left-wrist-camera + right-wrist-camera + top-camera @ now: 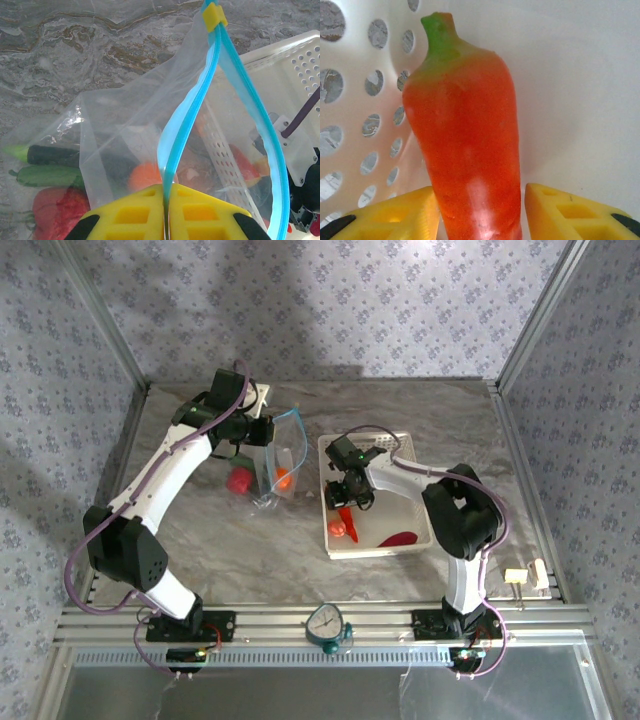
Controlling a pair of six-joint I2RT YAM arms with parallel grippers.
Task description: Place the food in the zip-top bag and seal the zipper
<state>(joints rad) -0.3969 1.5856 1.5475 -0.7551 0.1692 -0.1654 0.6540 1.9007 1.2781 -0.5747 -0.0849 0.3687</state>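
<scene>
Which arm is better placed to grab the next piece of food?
Right. The right gripper straddles the red pepper in the basket; the left gripper is busy pinching the zipper.

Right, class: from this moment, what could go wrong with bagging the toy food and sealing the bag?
1. The left gripper pinches one spot on the light-blue zipper strip of the clear floppy plastic bag; the mouth gapes only narrowly, so food could snag on the rim.
2. The right gripper straddles a glossy, tapered red-orange toy pepper beside the white perforated basket wall; squeezed, it might squirt free.
</scene>
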